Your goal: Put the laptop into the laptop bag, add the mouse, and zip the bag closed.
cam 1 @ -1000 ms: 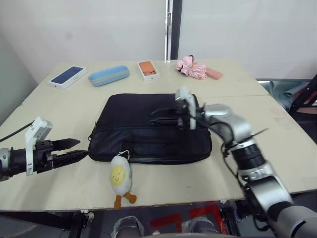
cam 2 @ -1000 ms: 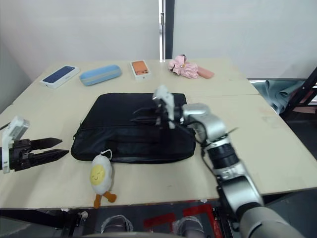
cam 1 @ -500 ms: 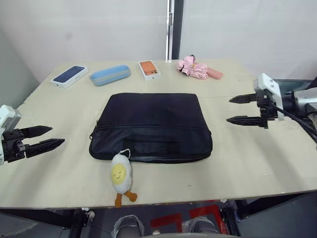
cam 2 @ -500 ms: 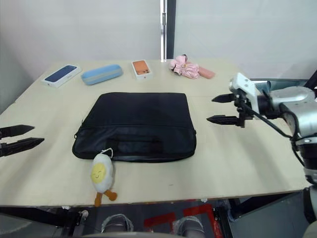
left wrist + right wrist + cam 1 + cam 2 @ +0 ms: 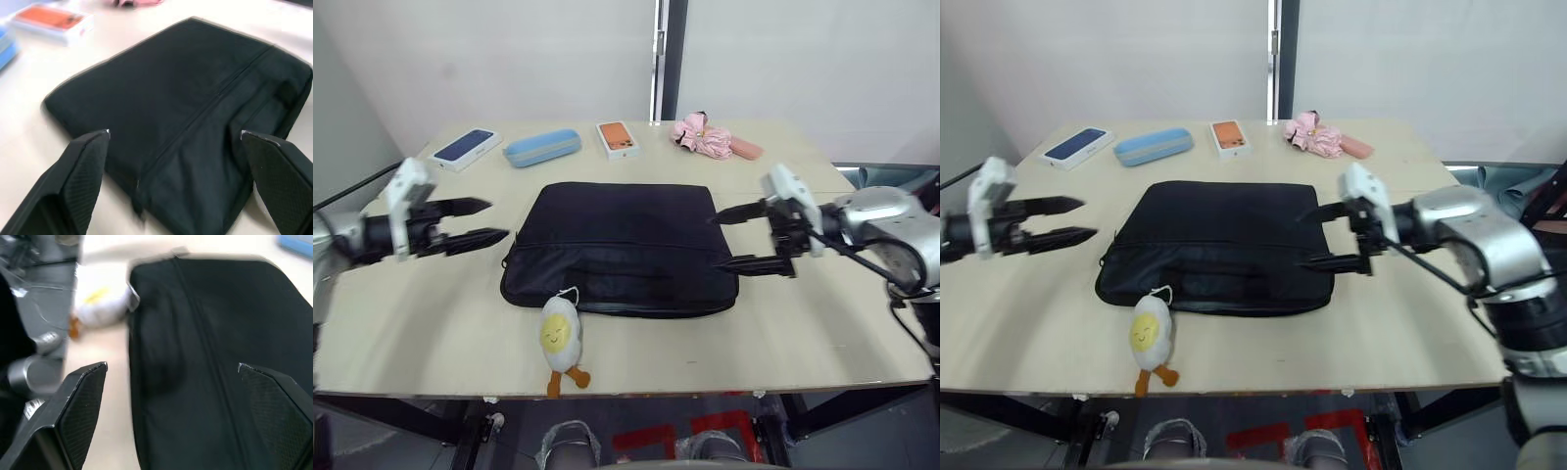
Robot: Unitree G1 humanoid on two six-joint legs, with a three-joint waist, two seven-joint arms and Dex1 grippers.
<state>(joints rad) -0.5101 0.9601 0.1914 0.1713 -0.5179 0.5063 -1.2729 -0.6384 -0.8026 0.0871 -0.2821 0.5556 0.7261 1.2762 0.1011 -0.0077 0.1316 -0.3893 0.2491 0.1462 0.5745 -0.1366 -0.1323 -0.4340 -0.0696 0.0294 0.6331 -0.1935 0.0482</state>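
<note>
Item 1, nearest edge: egg-shaped plush charm (image 5: 558, 336), lying on the worktop (image 5: 431, 323) just in front of the bag, tied to it by a short cord.

Item 2, centre: laptop bag (image 5: 622, 245), black, flat, lying square on the worktop with the front pocket towards the near edge. Zip line running across the width; looks closed or nearly so, though the slider itself too small to pick out. Laptop and mouse not to be found on the worktop; judged already inside, not confirmed.

Item 3, left side: left claw (image 5: 475, 221), fingers parted, empty, hovering just off the bag's left end, pointing at it.

Item 4, right side: right claw (image 5: 736, 238), fingers spread wide, empty, tips at the bag's right edge, one over the fabric and one near the corner.

Item 5, far edge: dark-blue phone box (image 5: 468, 148), light-blue oval case (image 5: 542, 147), orange phone box (image 5: 618, 138), pink folded umbrella (image 5: 710, 136). All well apart from the bag; not needed.

Handling note, as judgement: step in hand appears to be checking or finishing the zip. Best done by pinning the left end flat with the left claw, then pinching the slider tab with the right and drawing along the zip line, not upward. Keep the charm cord out of the teeth. Avoid dragging the whole bag across the worktop.
</note>
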